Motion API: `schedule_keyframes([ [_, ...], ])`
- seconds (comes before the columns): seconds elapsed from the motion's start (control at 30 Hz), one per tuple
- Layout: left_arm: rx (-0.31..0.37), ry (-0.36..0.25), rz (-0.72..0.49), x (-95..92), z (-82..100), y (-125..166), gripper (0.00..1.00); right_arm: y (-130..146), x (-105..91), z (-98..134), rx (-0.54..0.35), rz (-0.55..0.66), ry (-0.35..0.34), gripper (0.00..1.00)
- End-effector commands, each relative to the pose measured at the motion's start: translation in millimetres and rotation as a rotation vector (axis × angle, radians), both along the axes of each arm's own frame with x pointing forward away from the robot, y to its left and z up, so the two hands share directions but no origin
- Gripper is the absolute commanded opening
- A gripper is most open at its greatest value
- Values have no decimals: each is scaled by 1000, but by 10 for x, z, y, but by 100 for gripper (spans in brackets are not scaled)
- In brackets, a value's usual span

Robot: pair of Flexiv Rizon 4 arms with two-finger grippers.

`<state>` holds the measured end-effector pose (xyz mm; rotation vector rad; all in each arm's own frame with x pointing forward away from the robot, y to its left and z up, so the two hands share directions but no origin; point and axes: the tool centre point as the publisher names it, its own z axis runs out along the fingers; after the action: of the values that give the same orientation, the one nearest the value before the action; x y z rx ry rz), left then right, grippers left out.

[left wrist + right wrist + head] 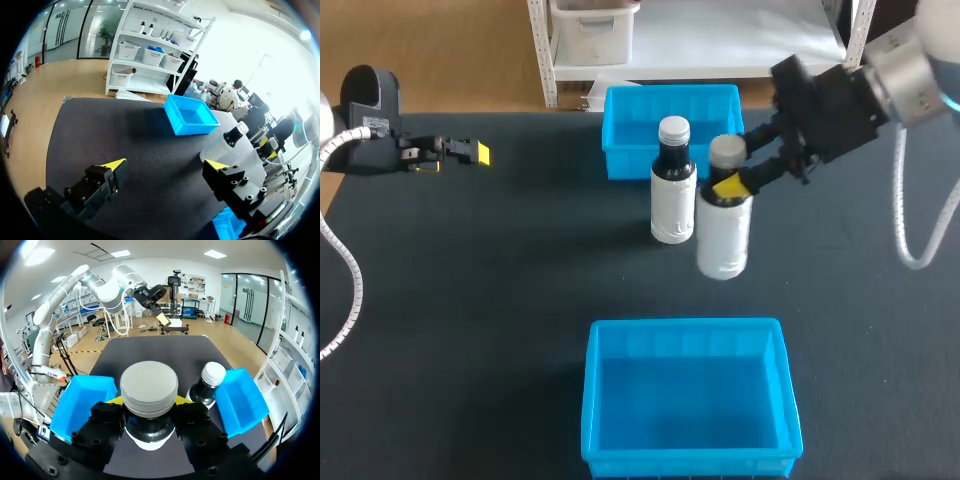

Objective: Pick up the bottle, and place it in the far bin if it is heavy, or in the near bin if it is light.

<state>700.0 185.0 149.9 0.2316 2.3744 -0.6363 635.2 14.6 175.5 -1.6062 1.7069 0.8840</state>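
While the right gripper [726, 180] clamps the grey-capped bottle [723, 235] by its neck, 1 white-capped bottle [673, 200] stands just beside it.

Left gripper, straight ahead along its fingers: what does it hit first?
Probably the side wall of the far bin; nothing lies between it and the left gripper. Height is unclear, so it may clear the rim.

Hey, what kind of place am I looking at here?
Probably a robot lab test bench: a dark table, a blue far bin and near bin, and the right gripper shut on a bottle beside a second bottle.
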Motion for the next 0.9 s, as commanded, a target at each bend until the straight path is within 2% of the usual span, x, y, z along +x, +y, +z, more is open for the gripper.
schedule_keyframes([
  [0.03,0,0,0,0,0,0,100,-315,-5,183,-6,-20,-6,0],
  [0.2,0,0,0,0,0,0,100,-635,161,266,-11,-44,-13,0],
  [0.67,0,0,0,0,0,0,100,-1416,783,473,-12,-48,-56,0],
  [0.9,0,0,0,0,0,0,100,-1728,964,546,-6,-43,-67,0],
])
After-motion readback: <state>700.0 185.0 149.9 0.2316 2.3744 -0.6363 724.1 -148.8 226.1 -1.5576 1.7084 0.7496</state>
